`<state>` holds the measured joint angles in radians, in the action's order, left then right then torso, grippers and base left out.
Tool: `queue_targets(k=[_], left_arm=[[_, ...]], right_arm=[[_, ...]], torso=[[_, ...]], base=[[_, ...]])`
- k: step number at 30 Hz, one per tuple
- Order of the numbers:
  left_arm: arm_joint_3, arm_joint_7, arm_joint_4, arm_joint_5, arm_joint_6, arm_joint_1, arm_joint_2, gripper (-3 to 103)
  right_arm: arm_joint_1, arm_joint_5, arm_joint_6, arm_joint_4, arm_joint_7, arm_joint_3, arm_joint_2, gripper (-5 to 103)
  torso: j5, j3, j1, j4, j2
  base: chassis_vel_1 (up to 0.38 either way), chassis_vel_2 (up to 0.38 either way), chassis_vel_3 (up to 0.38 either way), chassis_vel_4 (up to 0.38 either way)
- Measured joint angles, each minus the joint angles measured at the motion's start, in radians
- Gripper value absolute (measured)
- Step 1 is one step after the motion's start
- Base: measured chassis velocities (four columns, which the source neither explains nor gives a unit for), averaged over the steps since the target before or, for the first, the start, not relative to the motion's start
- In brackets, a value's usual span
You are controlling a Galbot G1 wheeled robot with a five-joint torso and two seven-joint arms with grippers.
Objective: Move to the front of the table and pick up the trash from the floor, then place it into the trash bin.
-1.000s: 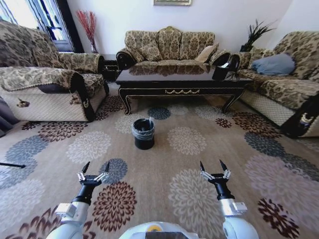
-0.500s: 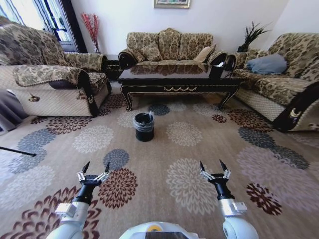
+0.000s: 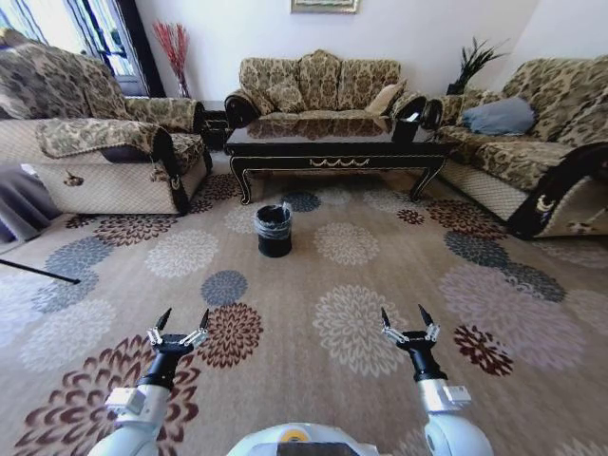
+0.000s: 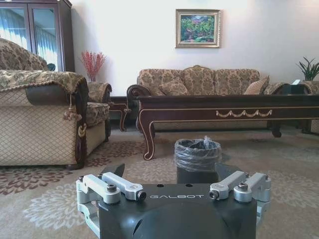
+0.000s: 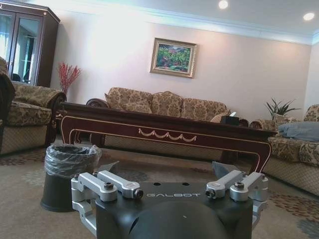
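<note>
While both arms hang low over the carpet, the scene reads left to right:

Left armchair: patterned armchair [image 3: 95, 157] at far left, beside the left end of the table.
Left gripper: left gripper [image 3: 180, 322] low at near left above the flowered carpet [image 3: 342, 285], fingers spread apart, nothing between them; in the left wrist view the same spread shows [image 4: 169, 172].
Trash bin: trash bin [image 3: 274, 230] round and black with a clear liner at the rim, upright on the carpet, just in front of the table's left half, well ahead of both grippers; also seen straight ahead in the left wrist view [image 4: 197, 160] and off to the side in the right wrist view [image 5: 66, 175].
Table: table [image 3: 332, 150] long, dark, glossy, across the far middle, gold ornament on its front rail, sofa [image 3: 318, 84] behind it.
Trash: cannot make out any trash on the floor from these views.
Right gripper: right gripper [image 3: 408, 319] low at near right over the carpet, released, fingers wide, holding nothing; same in the right wrist view [image 5: 169, 169].
Right sofa: patterned couch [image 3: 532, 142] at far right with a grey cushion [image 3: 496, 115] on it.
</note>
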<state>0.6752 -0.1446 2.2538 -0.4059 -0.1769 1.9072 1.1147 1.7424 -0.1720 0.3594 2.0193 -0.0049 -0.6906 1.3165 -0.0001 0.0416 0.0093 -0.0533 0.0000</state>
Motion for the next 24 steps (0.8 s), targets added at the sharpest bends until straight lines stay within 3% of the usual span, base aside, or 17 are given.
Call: queue_targets(k=[24], left_arm=[[0.0, 0.0, 0.0, 0.0, 0.0, 0.0, 0.0, 100]], right_arm=[[0.0, 0.0, 0.0, 0.0, 0.0, 0.0, 0.0, 100]], torso=[[0.0, 0.0, 0.0, -0.0001, 0.0]], base=[[0.148, -0.147, -0.142, 0.151]])
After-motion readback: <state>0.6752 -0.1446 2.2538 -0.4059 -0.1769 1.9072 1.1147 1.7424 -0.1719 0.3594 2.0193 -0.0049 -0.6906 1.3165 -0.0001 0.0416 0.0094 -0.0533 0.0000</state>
